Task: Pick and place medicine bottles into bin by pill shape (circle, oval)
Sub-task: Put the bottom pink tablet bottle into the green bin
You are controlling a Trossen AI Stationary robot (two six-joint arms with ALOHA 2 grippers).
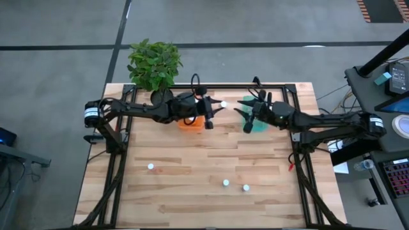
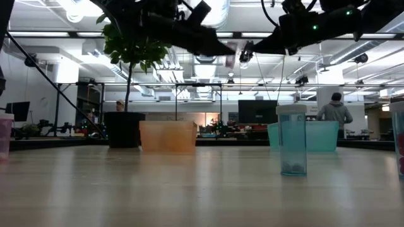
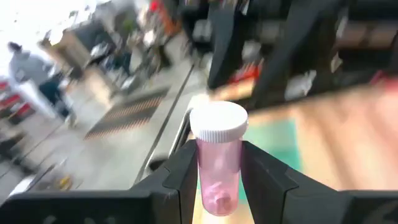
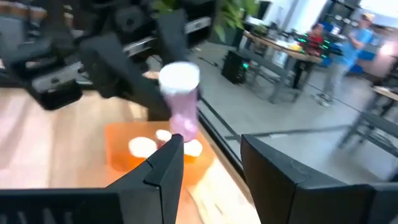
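My left gripper (image 1: 216, 108) is shut on a pink translucent medicine bottle (image 3: 217, 168) with a white cap (image 1: 223, 104). It holds the bottle high above the table, between the orange tub (image 1: 190, 122) and the teal tub (image 1: 257, 122). The bottle also shows in the right wrist view (image 4: 182, 102) and the low view (image 2: 230, 57). My right gripper (image 1: 246, 114) is open and empty over the teal tub's left side, facing the bottle. The orange tub (image 4: 124, 146) holds several white-capped bottles. Three more bottles (image 1: 151, 167), (image 1: 225, 183), (image 1: 246, 188) stand on the table near the front. My left gripper pinches the pink bottle's body (image 3: 216, 180) below the cap, between its two fingers (image 3: 180, 177). The fingers come about level from the table's left. The bottle stands upright, cap up, lifted clear of the table and of both tubs.
A black plant pot (image 2: 124, 129) with a green plant (image 1: 153, 64) stands at the far left corner, behind the orange tub. A teal bottle (image 2: 292, 140) stands close to the low camera. A black frame (image 1: 211, 86) runs along the table's edges.
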